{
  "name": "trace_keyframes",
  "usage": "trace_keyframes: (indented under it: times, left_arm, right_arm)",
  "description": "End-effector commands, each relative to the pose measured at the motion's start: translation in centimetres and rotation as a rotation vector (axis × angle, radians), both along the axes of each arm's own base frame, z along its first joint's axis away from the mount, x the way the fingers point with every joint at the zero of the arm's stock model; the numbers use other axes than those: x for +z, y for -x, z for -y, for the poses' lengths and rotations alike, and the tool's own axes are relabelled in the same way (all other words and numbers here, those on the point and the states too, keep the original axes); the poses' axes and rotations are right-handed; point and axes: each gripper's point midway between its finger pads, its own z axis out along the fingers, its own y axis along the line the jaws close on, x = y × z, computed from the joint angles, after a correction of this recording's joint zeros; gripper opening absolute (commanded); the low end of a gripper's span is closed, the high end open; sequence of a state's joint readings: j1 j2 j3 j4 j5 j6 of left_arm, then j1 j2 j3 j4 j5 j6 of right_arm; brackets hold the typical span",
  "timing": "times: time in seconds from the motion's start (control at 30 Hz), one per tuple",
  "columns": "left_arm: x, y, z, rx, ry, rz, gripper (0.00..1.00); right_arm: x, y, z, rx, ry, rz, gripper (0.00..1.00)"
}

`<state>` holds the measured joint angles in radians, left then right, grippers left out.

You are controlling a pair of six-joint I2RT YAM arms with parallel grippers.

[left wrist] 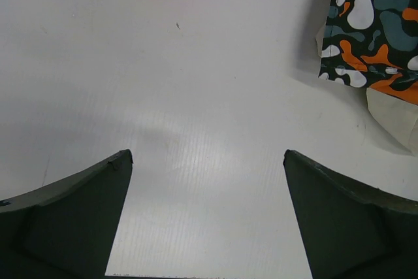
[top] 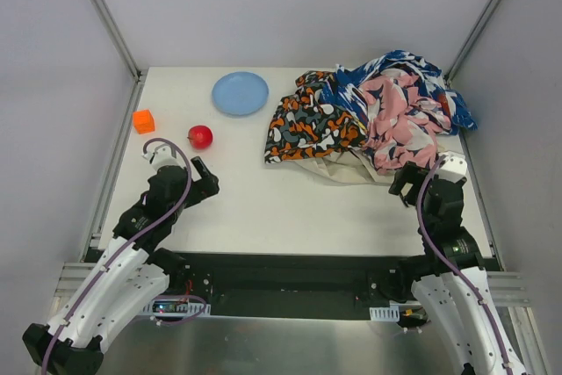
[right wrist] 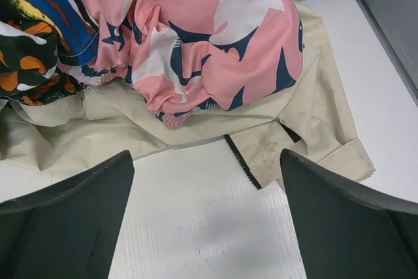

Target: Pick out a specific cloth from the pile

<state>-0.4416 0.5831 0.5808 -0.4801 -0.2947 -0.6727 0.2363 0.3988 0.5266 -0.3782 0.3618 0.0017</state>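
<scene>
"So, the left end effector (left wrist: 206, 158) gapes wide over the bench (left wrist: 196, 83) near its left edge, the pile (top: 369, 116) fills the far right corner, and the right end effector (right wrist: 206, 155) stands wide at its near side?"

"Yes. No black cloth shows; likely buried. Lift the pink cloth (right wrist: 215, 44) gently, not the beige cloth (right wrist: 130, 122), and look beneath."

Left arm at lower left of frame, angled toward centre; left gripper (top: 207, 178) jaws wide apart, nothing held. Right arm at lower right, angled up-frame; right gripper (top: 408, 186) jaws wide apart, nothing held
</scene>
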Motion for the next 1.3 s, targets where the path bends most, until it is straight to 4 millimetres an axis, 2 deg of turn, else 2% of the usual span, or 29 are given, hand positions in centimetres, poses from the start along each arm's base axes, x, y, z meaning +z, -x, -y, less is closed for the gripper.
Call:
trace_keyframes:
  times: [0.0,0.13,0.4,0.47,0.53,0.63,0.7,0.8,0.87,0.9,1.03,1.13,1.27]
  left_arm:
    - [1.5,-0.5,-0.4,0.029,-0.005,0.037,0.99]
    - [1.3,-0.5,-0.6,0.035,-0.009,0.032,0.99]
    - [0.8,-0.5,-0.8,0.050,-0.021,0.025,0.99]
    - [0.8,-0.6,-0.9,0.054,-0.027,0.024,0.99]
    - [0.7,-0.5,-1.0,0.058,-0.028,0.023,0.99]
    - [0.5,-0.5,-1.1,0.059,-0.028,0.025,0.99]
    - [0.4,-0.4,-1.2,0.058,-0.033,0.026,0.99]
    - [0.4,-0.3,-1.2,0.059,-0.028,0.030,0.99]
    - [0.2,-0.3,-1.2,0.060,-0.028,0.028,0.99]
    - [0.2,-0.2,-1.2,0.059,-0.027,0.026,0.99]
    - [0.0,-0.2,-1.2,0.058,-0.031,0.022,0.99]
    - [0.0,-0.2,-1.2,0.060,-0.030,0.023,0.99]
    - [-0.1,-0.2,-1.3,0.063,-0.035,0.021,0.99]
  right_arm:
    - [1.2,-0.5,0.2,-0.003,0.015,0.045,0.96]
    - [1.2,-0.7,-0.7,0.053,0.016,0.048,0.96]
    - [3.4,-1.7,-6.5,0.394,0.009,0.107,0.95]
    - [4.0,-1.8,-9.0,0.527,0.020,0.096,0.96]
    - [4.0,-2.2,-11.6,0.646,0.108,0.082,0.96]
    - [2.5,-3.7,-14.9,0.751,0.397,0.038,0.96]
    - [1.1,-4.1,-17.9,0.867,0.612,0.007,0.96]
    - [-2.1,-4.9,-21.8,1.041,0.824,-0.074,0.96]
    - [-4.3,-5.8,-23.2,1.108,0.923,-0.134,0.96]
    - [-5.5,-6.4,-23.5,1.116,0.972,-0.172,0.95]
    - [-7.9,-9.5,-24.3,1.081,1.131,-0.250,0.96]
    - [-9.6,-12.1,-23.8,1.017,1.295,-0.292,0.96]
    - [-12.3,-14.4,-22.9,0.971,1.384,-0.389,0.95]
